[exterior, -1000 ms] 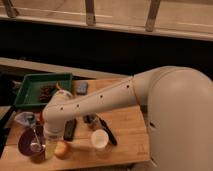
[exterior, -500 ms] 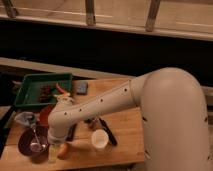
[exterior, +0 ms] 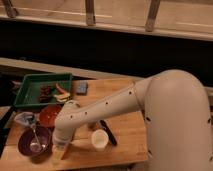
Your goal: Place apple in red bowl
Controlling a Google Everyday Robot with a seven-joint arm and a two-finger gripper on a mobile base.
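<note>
The apple is all but covered right now, so read the scene around the red bowl and work inward. The wooden table (exterior: pixel 127 137) carries everything; the red bowl (exterior: pixel 49 115) sits toward its left side. The white arm (exterior: pixel 115 102) reaches in from the right and passes just right of the red bowl. The green tray (exterior: pixel 42 76) lies just behind the red bowl, and the purple bowl (exterior: pixel 22 146) with its spoon (exterior: pixel 34 138) sits just in front of it to the left. The white cup (exterior: pixel 99 140) stands well to the red bowl's right and nearer the front edge. The gripper (exterior: pixel 59 148) points down in front of the red bowl, near the table's front edge, with its jaws spread wide. A yellow-orange patch under it looks to be the apple (exterior: pixel 57 158), sitting on the table between the fingers. You cannot tell whether they touch it. Expect a firm, smooth, fairly light fruit that rolls and can slip from a high pinch. Take it across its widest part, squeeze moderately to spare the skin, and lift clear of the red bowl's rim.
</note>
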